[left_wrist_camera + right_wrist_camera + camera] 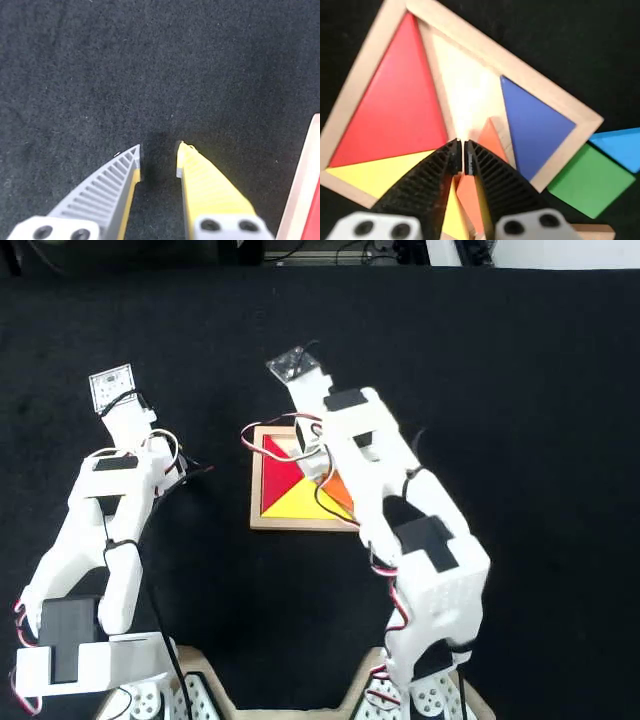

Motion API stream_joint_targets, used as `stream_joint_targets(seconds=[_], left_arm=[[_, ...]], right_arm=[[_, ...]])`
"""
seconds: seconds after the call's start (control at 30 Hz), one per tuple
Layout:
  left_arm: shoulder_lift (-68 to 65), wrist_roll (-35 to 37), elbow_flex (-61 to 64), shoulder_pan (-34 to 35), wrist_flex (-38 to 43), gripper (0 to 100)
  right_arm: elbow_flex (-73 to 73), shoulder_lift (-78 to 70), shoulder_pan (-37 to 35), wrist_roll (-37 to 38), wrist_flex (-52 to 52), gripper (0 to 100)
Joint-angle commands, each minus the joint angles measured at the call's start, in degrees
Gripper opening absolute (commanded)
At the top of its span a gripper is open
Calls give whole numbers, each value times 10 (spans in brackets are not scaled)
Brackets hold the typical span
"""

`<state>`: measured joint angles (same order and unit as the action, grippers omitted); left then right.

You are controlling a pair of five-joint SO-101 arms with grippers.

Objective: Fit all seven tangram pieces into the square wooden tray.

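Observation:
The square wooden tray (257,480) (547,90) lies mid-table. In it lie a red triangle (275,465) (395,110), a yellow triangle (295,503) (375,172), a dark blue triangle (532,125) and an orange piece (341,492) (491,141), with bare wood (465,90) between them. My right gripper (461,149) hangs over the tray's middle, shut, with its tips at the orange piece's edge. Just outside the tray lie a green square (587,180) and a light blue piece (617,144). My left gripper (159,152) stands open over bare cloth, left of the tray edge (302,190).
Black cloth covers the whole table (520,390). The right arm (400,500) hides the tray's right side in the high view. The left arm (110,510) stands to the left of the tray.

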<state>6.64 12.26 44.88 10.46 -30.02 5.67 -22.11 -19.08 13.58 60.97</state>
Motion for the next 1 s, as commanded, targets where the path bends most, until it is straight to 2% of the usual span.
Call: stream_joint_targets(seconds=[0.0,0.17,0.4,0.63,0.8,0.97], left_arm=[[3,-6,-5,0,10,130],[3,-6,-5,0,10,130],[3,-6,-5,0,10,130],[3,-6,-5,0,11,130],[3,-6,-5,0,11,130],[3,-6,-5,0,11,130]], right_arm=[[-24,0,25,4,8,11],[-24,0,51,8,40,11],[-17,11,47,8,45,11],[11,195,55,5,62,11],[89,301,119,4,28,12],[122,268,192,8,31,77]])
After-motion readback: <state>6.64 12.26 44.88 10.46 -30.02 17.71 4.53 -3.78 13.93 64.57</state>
